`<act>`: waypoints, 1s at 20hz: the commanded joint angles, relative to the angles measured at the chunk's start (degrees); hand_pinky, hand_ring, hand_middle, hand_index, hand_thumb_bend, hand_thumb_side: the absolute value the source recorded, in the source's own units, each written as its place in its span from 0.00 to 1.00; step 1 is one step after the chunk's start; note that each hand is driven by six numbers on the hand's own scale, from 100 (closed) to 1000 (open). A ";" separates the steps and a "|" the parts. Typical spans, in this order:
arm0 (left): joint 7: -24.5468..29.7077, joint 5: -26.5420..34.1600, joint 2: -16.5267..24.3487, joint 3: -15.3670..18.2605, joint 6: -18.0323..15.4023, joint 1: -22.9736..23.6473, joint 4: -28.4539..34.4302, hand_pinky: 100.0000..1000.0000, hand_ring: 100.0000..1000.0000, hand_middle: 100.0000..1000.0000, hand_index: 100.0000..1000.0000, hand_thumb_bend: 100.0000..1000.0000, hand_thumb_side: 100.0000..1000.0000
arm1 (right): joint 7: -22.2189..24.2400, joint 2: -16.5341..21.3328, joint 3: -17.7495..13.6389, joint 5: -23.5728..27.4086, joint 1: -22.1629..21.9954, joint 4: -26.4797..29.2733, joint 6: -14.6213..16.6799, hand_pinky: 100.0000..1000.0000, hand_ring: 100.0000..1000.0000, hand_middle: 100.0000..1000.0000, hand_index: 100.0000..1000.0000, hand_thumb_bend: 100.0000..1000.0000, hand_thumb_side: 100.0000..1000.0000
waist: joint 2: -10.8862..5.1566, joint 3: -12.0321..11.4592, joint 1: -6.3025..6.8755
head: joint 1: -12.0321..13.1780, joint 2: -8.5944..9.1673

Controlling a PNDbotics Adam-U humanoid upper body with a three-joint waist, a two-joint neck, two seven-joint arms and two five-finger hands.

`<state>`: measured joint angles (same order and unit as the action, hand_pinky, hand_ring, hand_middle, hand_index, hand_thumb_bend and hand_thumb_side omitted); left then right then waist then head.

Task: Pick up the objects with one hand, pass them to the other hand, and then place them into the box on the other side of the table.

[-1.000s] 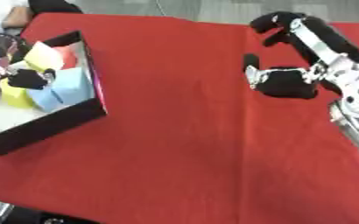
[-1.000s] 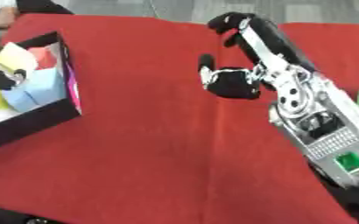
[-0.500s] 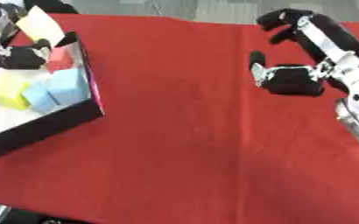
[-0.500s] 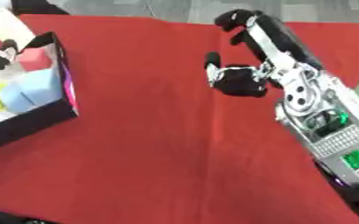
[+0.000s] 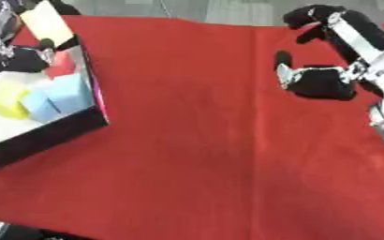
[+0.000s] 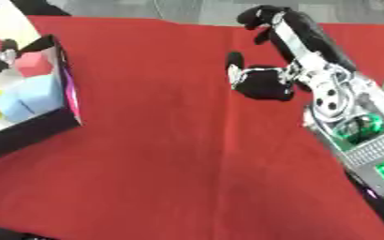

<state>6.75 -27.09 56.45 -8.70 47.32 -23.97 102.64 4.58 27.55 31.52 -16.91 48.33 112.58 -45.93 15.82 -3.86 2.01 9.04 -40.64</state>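
Pale yellow flat block (image 5: 46, 22) has risen from the black box (image 5: 56, 136) at far left, my left hand (image 5: 19, 58) clamped under it; right hand (image 6: 265, 82) waits, fingers apart.

Red-covered table (image 5: 195, 154) carries a black box (image 5: 44, 133).

A black open-topped box (image 5: 57, 129) sits at the red desk's left edge, holding two light-blue foam cubes (image 5: 57, 97), a yellow cube (image 5: 5, 101) and a red block (image 5: 61, 64) packed together.
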 commanded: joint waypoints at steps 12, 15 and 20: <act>4.07 -2.51 1.21 -0.24 -3.09 -1.09 -7.49 0.85 0.84 0.72 0.82 0.40 0.52 | 0.15 0.84 -0.64 0.08 0.48 1.13 -0.26 0.92 0.76 0.78 0.83 0.00 0.00 | -1.64 -0.03 -0.75 | 0.88 0.29; 4.45 -3.58 1.18 -0.01 -3.11 -1.04 -7.59 0.86 0.85 0.73 0.83 0.44 0.58 | 0.14 0.77 -0.60 0.13 0.52 1.11 -0.24 0.92 0.76 0.78 0.83 0.00 0.00 | -1.65 -0.07 -0.67 | 0.86 0.28; 4.94 -4.64 1.12 0.23 -3.02 -0.87 -7.72 0.87 0.85 0.74 0.84 0.43 0.54 | 0.13 0.77 -0.59 0.24 0.56 1.13 -0.27 0.92 0.76 0.78 0.83 0.00 0.00 | -1.67 -0.10 -0.67 | 0.93 0.37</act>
<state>11.47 -31.21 56.31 -9.63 44.29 -24.25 94.74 4.78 27.56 31.52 -16.84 48.06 112.71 -46.16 15.82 -3.88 1.80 9.87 -40.64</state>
